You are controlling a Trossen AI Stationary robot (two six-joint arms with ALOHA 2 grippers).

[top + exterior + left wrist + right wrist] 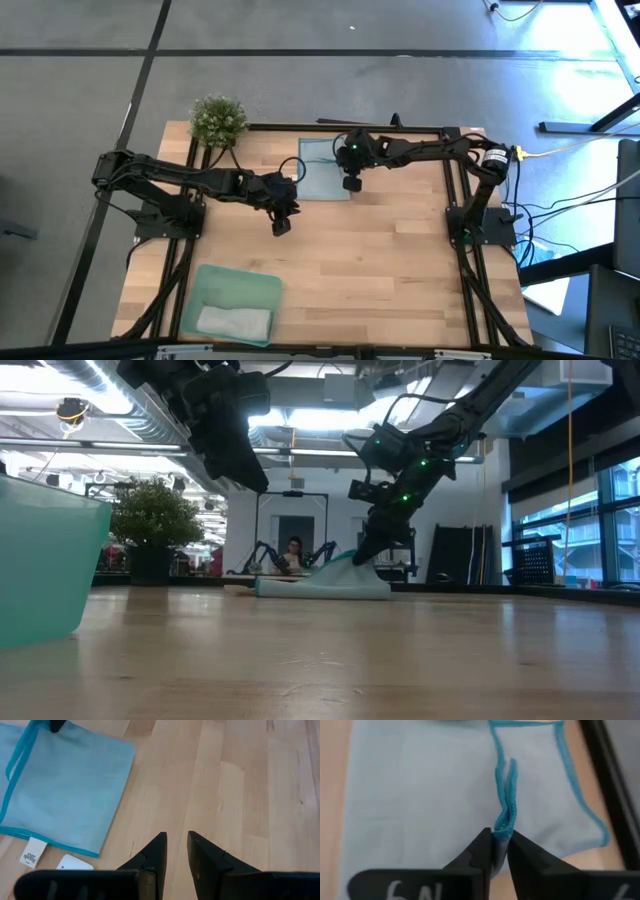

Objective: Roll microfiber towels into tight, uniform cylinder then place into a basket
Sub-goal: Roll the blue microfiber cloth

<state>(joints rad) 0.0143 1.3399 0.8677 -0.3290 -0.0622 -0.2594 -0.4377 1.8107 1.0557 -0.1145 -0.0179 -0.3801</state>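
The light blue towel lay flat near the plant. It looked soft, light and floppy, best taken at its hem. The right gripper pinched a raised hem fold, which the low view and both wrist views showed. The left gripper, slightly parted, held nothing beside the towel. The grey towel lay in the basket, seen only from above.

Light blue towel: flat at the table's far edge, middle.
Right gripper: over the middle of the towel's right edge.
Left gripper: above bare wood, just near-left of the towel.
Basket: near left corner (mint-green), holding the pale grey towel.
Plant: far left corner.
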